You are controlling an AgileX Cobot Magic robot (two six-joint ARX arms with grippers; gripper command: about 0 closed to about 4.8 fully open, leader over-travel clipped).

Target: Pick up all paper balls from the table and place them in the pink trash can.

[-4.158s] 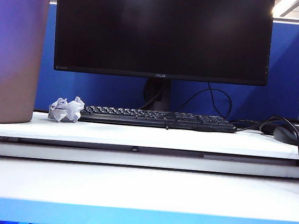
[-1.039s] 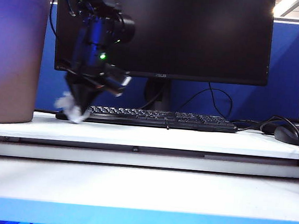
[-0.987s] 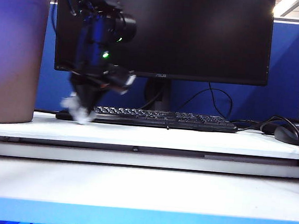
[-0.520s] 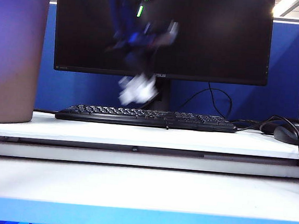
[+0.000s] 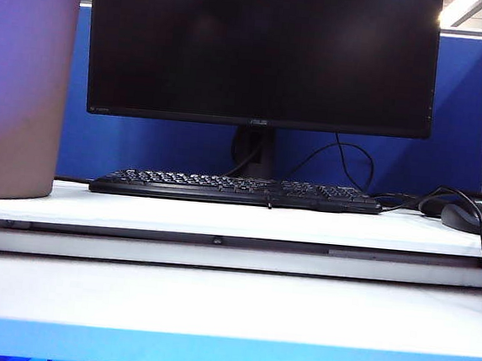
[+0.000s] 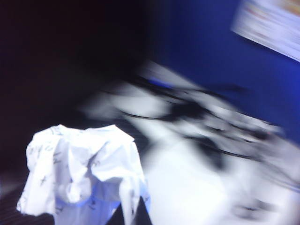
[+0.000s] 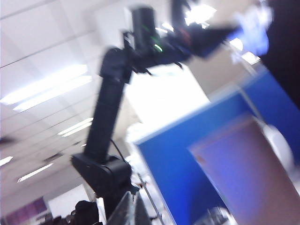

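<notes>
One paper ball [image 6: 84, 173], white and crumpled, hangs pinched in my left tool [image 7: 255, 26], raised high above the pink trash can [image 5: 21, 85] that stands on the tabletop [image 5: 230, 302]. Only the blurred tip of my right tool [image 7: 132, 208] shows, and it is shut and empty.
</notes>
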